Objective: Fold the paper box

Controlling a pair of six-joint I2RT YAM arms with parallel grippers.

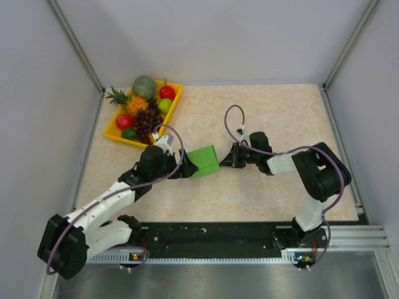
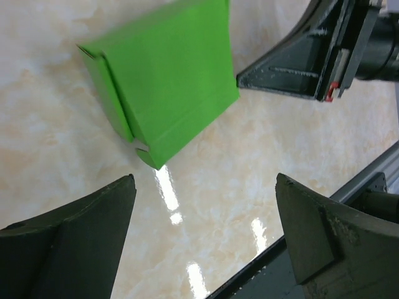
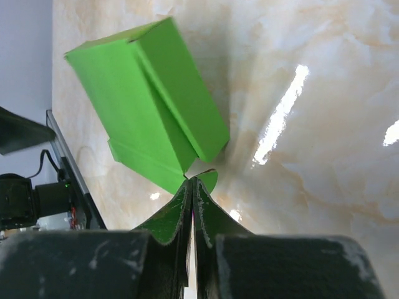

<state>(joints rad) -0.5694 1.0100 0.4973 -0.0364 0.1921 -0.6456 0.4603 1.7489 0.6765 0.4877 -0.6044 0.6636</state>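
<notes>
Green card, thin and light, creases stiff-ish but flimsy: grip edges/flaps, not panels. Left gripper (image 2: 206, 180) spread wide, empty, just short of the paper box (image 1: 204, 161), which sits half-folded mid-table. Right gripper (image 3: 192, 182) is pressed together, apparently on a thin flap at the box's far edge. Table (image 1: 280, 118) glossy, prob. slick. Fruit tray (image 1: 175, 103) at the back left; walls close round.

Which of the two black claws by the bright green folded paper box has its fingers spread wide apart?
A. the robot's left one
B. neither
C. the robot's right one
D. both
A: the left gripper holds its fingers far apart with nothing between them, while the right gripper is pinched shut on a corner of the green paper box.
</notes>
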